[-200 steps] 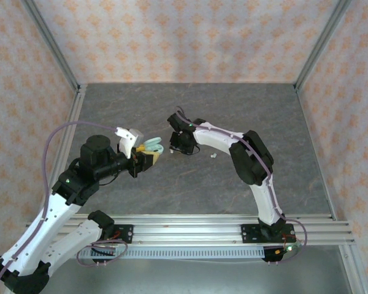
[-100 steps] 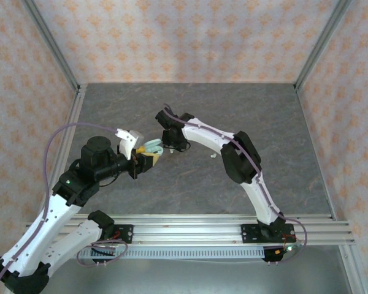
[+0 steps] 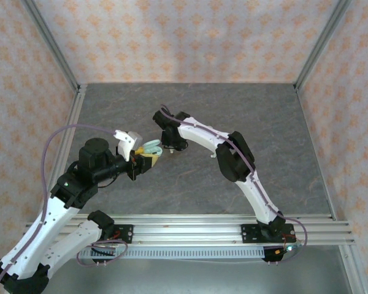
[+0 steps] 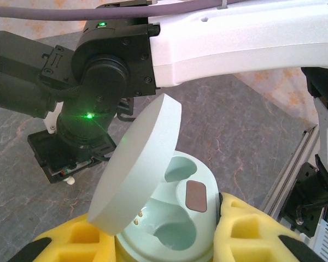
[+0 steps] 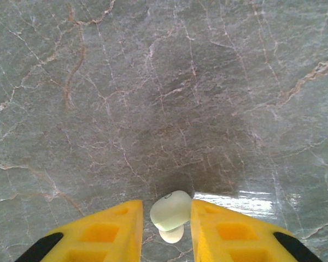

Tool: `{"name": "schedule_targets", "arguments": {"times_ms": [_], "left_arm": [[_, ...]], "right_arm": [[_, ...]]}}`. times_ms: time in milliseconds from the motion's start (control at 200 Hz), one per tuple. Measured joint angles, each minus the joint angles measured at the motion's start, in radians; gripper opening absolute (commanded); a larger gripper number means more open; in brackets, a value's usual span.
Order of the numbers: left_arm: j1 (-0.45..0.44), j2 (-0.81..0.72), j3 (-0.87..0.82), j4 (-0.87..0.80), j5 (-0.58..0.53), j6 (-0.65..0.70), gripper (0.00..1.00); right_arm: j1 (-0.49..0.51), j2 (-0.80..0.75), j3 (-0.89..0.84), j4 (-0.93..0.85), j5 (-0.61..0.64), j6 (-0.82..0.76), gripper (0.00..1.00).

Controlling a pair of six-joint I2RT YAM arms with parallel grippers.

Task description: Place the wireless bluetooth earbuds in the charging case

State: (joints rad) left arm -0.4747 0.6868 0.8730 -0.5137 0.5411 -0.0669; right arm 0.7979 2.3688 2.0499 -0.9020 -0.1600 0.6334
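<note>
Where the two arms meet: just left of centre on the grey, veined, stone-look table, wrists nearly nose to nose. It's tight in there!
Left gripper: yellow padded fingers closed on either side of the pale mint oval plastic charging case, a firm hold on its base.
Case: lid swung up and tilted back on its left side. The base faces the left wrist camera with two scooped wells, a brownish oval patch between them and tiny gold pins in the nearer well.
Right gripper: partly open, pointing down at the table, yellow fingers on either side of a tiny whitish-mint pebble-like plastic earbud.
Earbud's place: right between those fingertips, with a dark shadow patch on the stone under it. From the left wrist it peeks out as a white nub below the right arm's black wrist housing, beyond and left of the raised lid, apart from the case.
Green light: glowing on that black housing.
Stray bit: a small whitish speck on the table just beside the right forearm, too small to make out.
Surroundings: orange-patterned walls, aluminium rail along the near edge.
</note>
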Motion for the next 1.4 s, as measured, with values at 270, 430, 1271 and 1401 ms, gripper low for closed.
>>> {"name": "schedule_targets", "arguments": {"times_ms": [270, 430, 1271, 1401], "left_arm": [[0.0, -0.003, -0.006, -0.014, 0.0, 0.014, 0.2], [0.0, -0.006, -0.011, -0.015, 0.0, 0.015, 0.2], [0.0, -0.013, -0.011, -0.015, 0.0, 0.015, 0.2], [0.0, -0.013, -0.011, -0.015, 0.0, 0.015, 0.2]], "right_arm": [[0.007, 0.022, 0.016, -0.019, 0.004, -0.001, 0.29], [0.011, 0.039, 0.024, -0.027, 0.008, -0.004, 0.29], [0.011, 0.097, 0.127, -0.097, 0.022, -0.049, 0.29], [0.011, 0.097, 0.127, -0.098, 0.021, -0.06, 0.27]]}}
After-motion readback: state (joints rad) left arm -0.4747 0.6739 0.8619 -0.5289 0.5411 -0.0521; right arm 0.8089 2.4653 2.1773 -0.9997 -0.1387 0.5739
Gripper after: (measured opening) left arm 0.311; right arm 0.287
